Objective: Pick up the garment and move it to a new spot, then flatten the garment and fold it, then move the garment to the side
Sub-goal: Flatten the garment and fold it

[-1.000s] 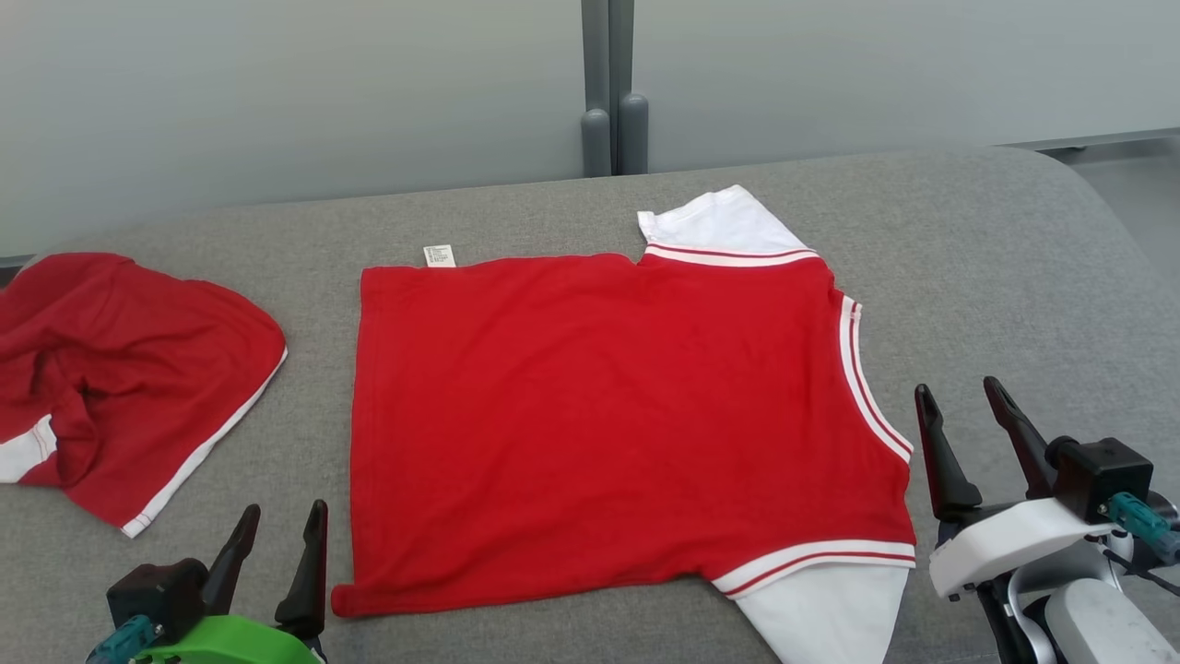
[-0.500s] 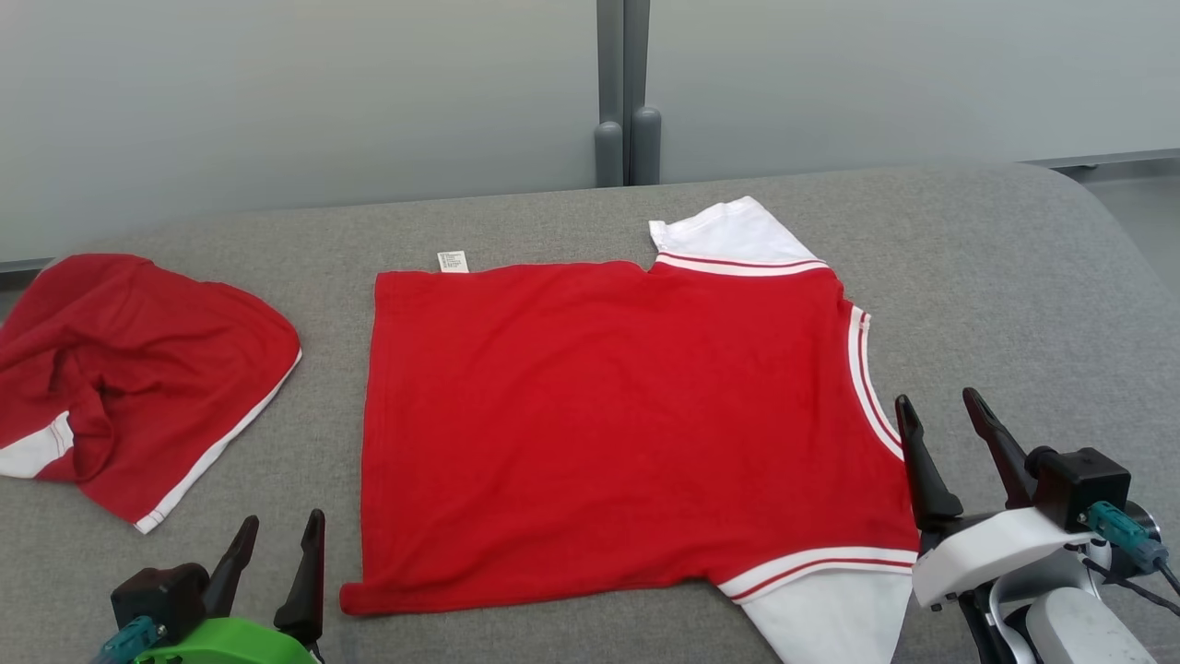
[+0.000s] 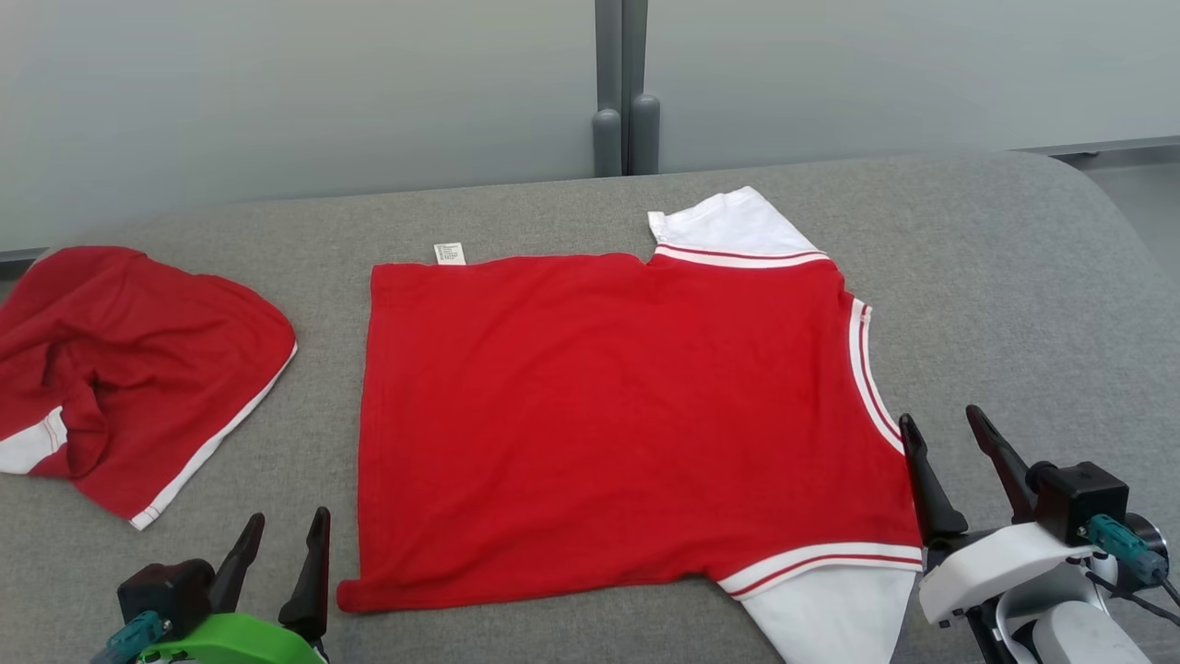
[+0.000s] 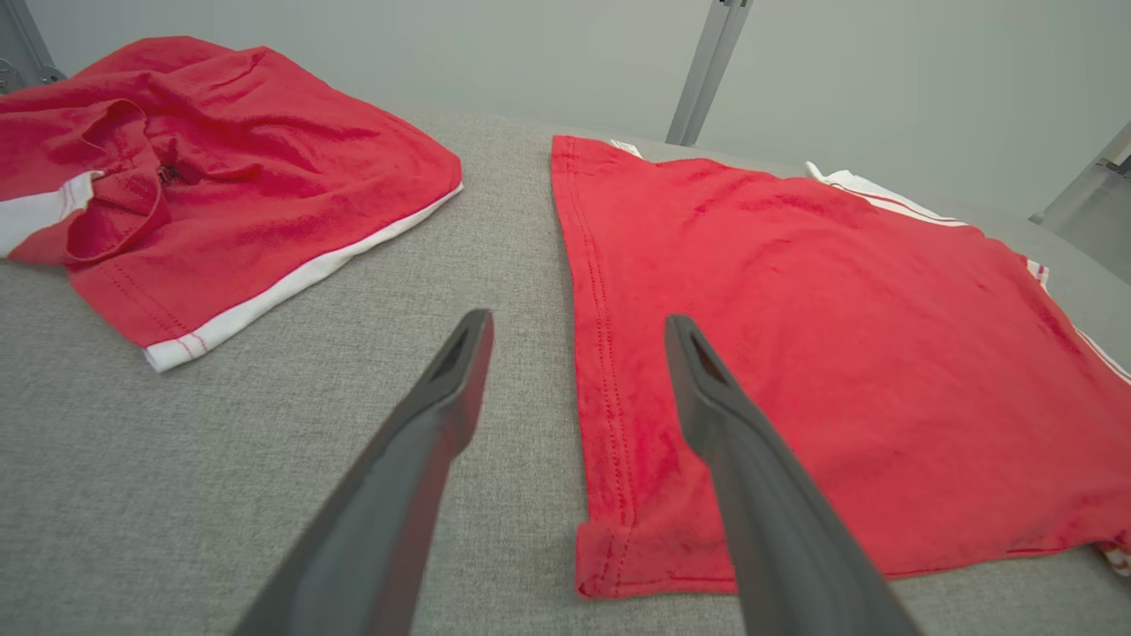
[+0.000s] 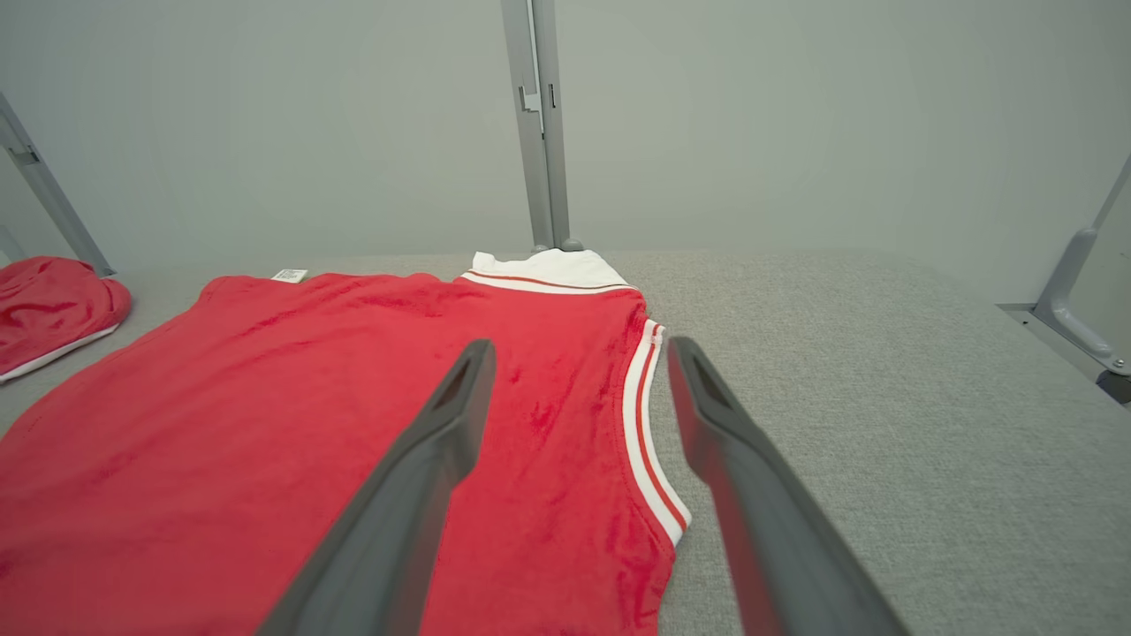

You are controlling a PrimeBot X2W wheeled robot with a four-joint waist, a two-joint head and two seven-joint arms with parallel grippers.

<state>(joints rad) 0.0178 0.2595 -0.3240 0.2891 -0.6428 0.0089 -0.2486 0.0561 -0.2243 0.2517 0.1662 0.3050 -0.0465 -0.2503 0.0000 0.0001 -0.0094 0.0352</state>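
Observation:
The garment point(image 3: 608, 415) is a red shirt with white, red-striped sleeves, lying flat in the middle of the grey padded surface point(image 3: 1014, 277). It also appears in the left wrist view point(image 4: 795, 353) and the right wrist view point(image 5: 309, 424). My left gripper point(image 3: 286, 521) is open, just off the shirt's near-left hem corner, its fingers point(image 4: 442, 397) raised above the grey padding. My right gripper point(image 3: 945, 424) is open beside the striped neckline edge point(image 5: 649, 415), hovering over the shirt's right side. Nothing is held.
A second red garment point(image 3: 129, 369) with white trim lies crumpled at the far left point(image 4: 203, 168). A grey wall with a vertical post point(image 3: 619, 92) stands behind the surface. Bare grey padding extends to the right of the shirt.
The head view has shifted slightly. My right gripper has drawn nearer and lower toward the shirt's right edge. The left gripper has barely moved. The shirt lies as before.

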